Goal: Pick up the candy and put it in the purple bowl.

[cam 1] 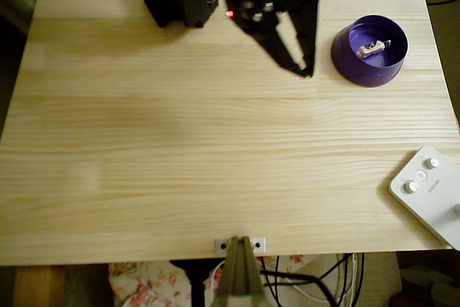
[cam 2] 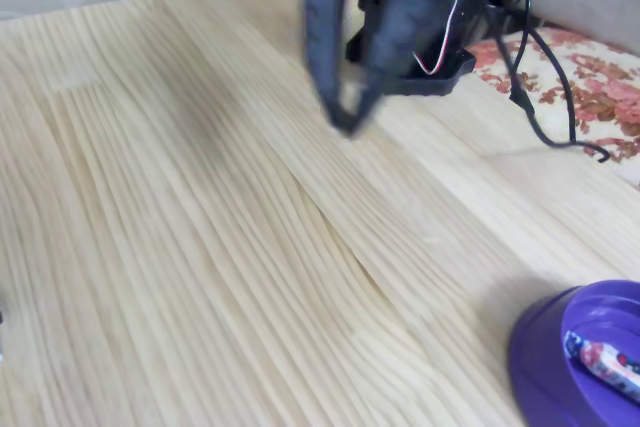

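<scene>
The candy [cam 1: 371,49] already lies inside the bowl [cam 1: 369,70], which sits near the table's [cam 1: 215,149] far right corner in the overhead view — so the drop looks done. The gripper [cam 1: 305,70] hangs just left of the bowl, tips close together with nothing between them, fingers converging to a point. The candy lies to the jaws' right, its long axis slanting across the bowl floor. What remains, I judge, is only pulling the arm back toward its base at the far edge.
</scene>
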You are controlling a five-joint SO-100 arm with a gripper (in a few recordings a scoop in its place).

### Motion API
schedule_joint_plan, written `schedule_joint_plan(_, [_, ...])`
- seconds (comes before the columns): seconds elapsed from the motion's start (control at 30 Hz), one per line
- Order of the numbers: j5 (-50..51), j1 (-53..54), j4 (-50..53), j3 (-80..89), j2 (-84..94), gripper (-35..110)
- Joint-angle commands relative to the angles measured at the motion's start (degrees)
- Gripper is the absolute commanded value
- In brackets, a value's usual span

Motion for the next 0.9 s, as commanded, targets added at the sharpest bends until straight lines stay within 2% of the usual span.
schedule_joint_plan(0.0, [0.1,7.7,-0.7,3.5,5.4,1])
schedule_joint_plan(0.1, [-1.8,13.4,-5.4,10.5,8.7,1])
schedule_joint_plan(0.33, [-6.1,24.6,-8.1,25.5,19.1,1])
schedule_joint_plan(0.6, [-8.2,34.8,0.3,34.9,34.2,1])
schedule_joint_plan(0.87, [-11.1,36.9,2.4,42.4,44.1,1])
